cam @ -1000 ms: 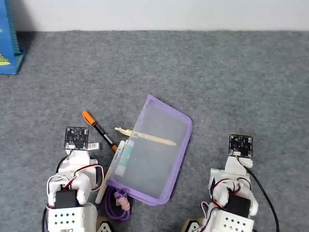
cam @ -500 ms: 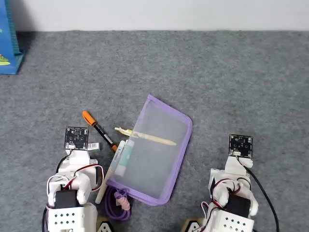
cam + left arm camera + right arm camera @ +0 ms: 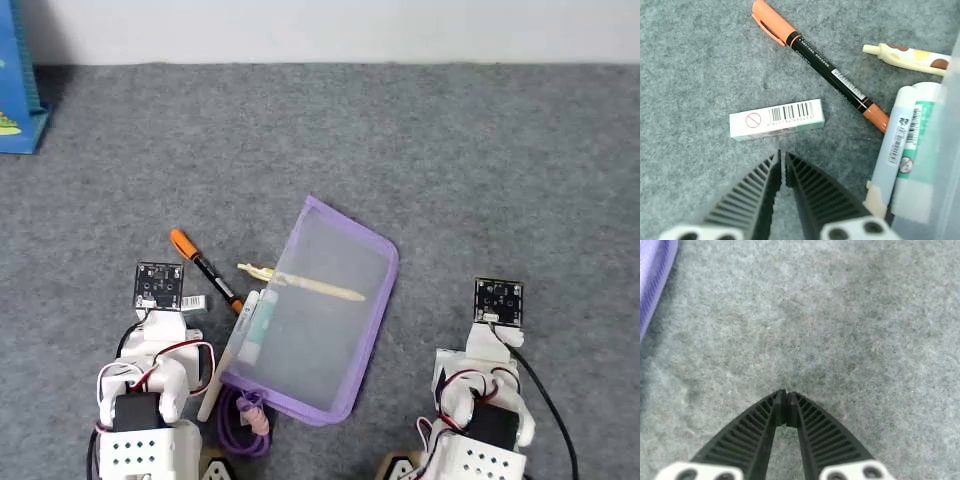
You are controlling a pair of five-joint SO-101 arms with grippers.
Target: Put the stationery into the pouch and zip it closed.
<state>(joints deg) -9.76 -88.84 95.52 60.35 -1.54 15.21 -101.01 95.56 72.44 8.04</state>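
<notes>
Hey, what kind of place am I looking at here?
Probably a tabletop robot test setup: a grey carpet-like mat covers the surface, the left arm and right arm sit side by side, and a purple pouch lies between them, an orange-capped pen beside it.

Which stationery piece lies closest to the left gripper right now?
The small white barcoded box, lying flat just ahead of the left gripper. The orange-capped pen, spotted pen and white tube lie farther off.

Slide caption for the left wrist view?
Shut left hand poised by a small barcoded box, with an orange-capped pen, spotted pen and white tube nearby.
</notes>
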